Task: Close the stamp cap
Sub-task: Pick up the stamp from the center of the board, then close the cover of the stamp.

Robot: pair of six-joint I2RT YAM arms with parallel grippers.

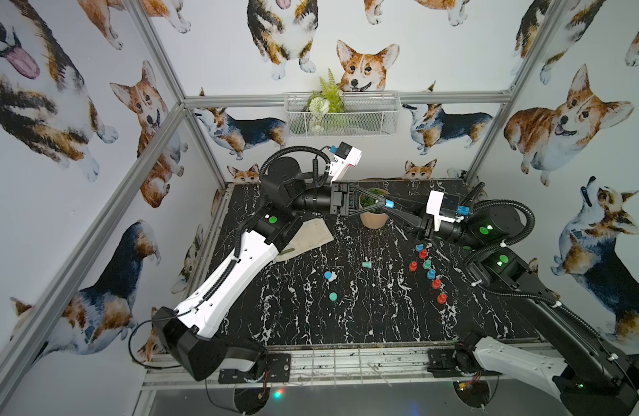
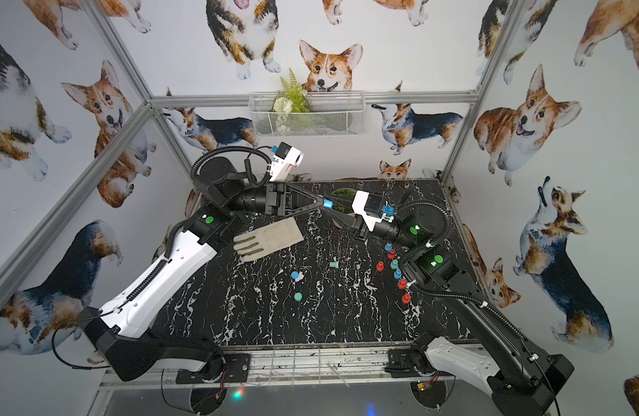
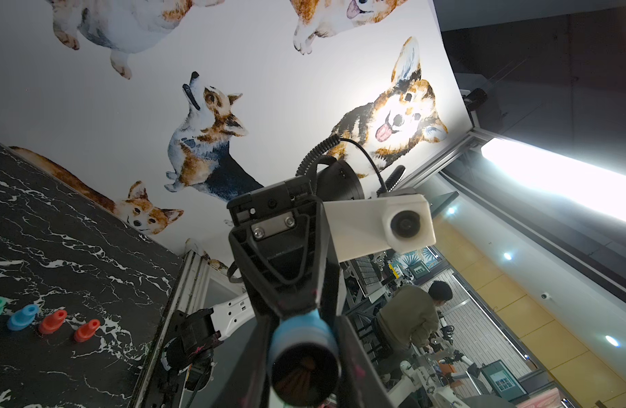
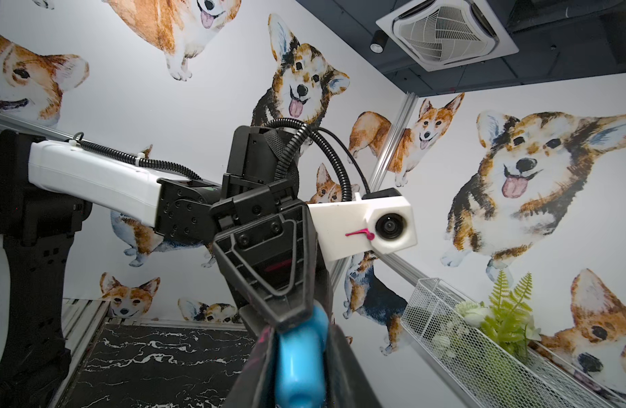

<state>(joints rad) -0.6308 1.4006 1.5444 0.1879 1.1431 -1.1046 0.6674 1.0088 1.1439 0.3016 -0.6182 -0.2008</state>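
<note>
Pressing the cap home looks to be the step in hand. Both grippers meet tip to tip on one blue stamp [image 1: 389,204], held in the air over the far middle of the table [image 1: 311,317], near a potted plant [image 1: 374,219]. The left gripper [image 4: 294,319] is clamped on the stamp's wide end. The right gripper [image 3: 302,312] pinches the narrow knob end, its fingers lying against the blue plastic on both sides. The wide end [image 3: 304,353] shows a dark round face toward the left arm. I cannot tell whether that is a seated cap or a bare stamp face, and no seam can be made out.

The stamp's long axis lies roughly level, as far as the top views show, and runs left to right in line with both grippers. The knob [image 4: 301,360] points right and the wide end points left.

Next, by my reading, comes a short straight push of the two grippers toward each other along that axis. Both grips should be firm, with no twist or tilt, since a skewed push could jam the cap or pop the stamp loose. Spare stamps [image 1: 431,273] stand in a row near the right side, well apart.
</note>
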